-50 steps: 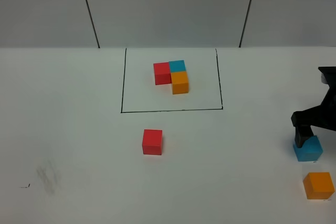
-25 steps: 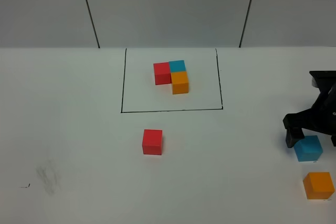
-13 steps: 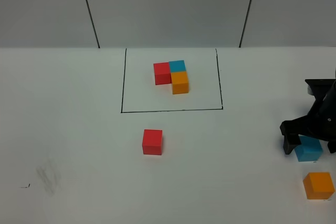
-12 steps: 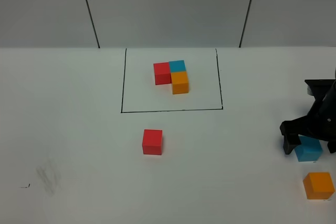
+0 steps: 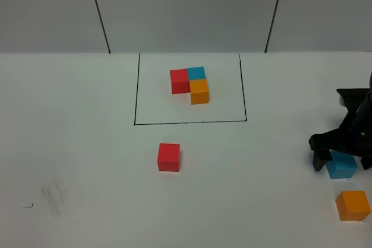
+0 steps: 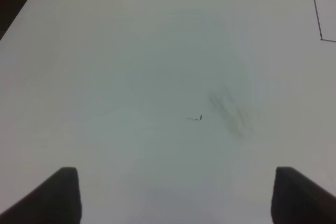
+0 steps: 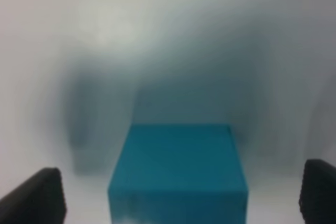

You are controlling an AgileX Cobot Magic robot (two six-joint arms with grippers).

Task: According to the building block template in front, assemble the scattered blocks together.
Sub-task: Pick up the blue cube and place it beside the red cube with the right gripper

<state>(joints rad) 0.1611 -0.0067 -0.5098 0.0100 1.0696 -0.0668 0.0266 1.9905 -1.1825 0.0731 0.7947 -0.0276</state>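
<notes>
The template [image 5: 190, 83] is an L of joined red, blue and orange cubes inside a thin black rectangle at the back centre. The loose red cube [image 5: 168, 157] sits in front of the outline. The loose blue cube [image 5: 341, 164] sits at the far right, and the loose orange cube [image 5: 352, 205] lies in front of it. My right gripper [image 5: 342, 156] is open and low over the blue cube, a finger on each side; the cube [image 7: 178, 174] has clear space on each side in the right wrist view. My left gripper [image 6: 176, 195] is open over bare table.
The white table [image 5: 87, 143] runs to a grey back wall with two dark seams. A faint smudge [image 5: 52, 196] and a small black mark [image 6: 195, 118] lie at the front left. The table's edge shows in the left wrist view [image 6: 21, 3].
My right gripper has moved left and down, from beside the blue cube to straddling it. All the cubes stay where they were.
</notes>
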